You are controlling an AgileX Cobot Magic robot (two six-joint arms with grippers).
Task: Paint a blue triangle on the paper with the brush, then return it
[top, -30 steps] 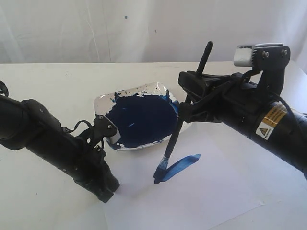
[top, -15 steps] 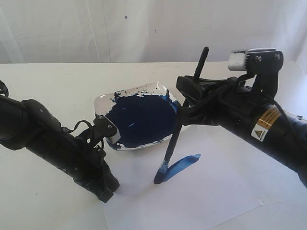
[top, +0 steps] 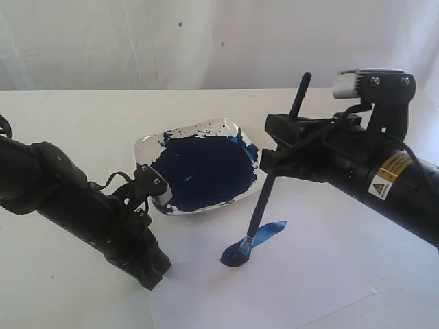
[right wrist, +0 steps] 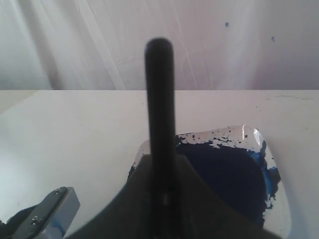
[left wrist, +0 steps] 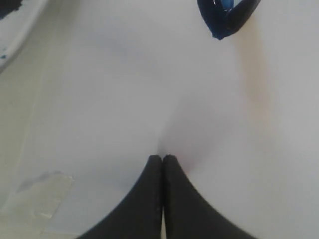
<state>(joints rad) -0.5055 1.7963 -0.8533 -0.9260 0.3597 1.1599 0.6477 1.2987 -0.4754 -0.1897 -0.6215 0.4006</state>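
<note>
Brush [top: 263, 199], pinched by the right gripper [top: 273, 159], touches the paper [top: 302, 281] at lower centre — one blue stroke [top: 269, 234] laid; two sides and the return remain; left gripper [left wrist: 163, 160] pressed together.

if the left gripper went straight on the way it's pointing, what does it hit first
The paper. The left gripper, jaws shut, angles down at the sheet, and its tips look at or just above it. Whether they already touch is unclear.

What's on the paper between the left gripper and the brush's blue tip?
Just bare white paper between left gripper and black-handled brush; the left wrist view shows it.
</note>
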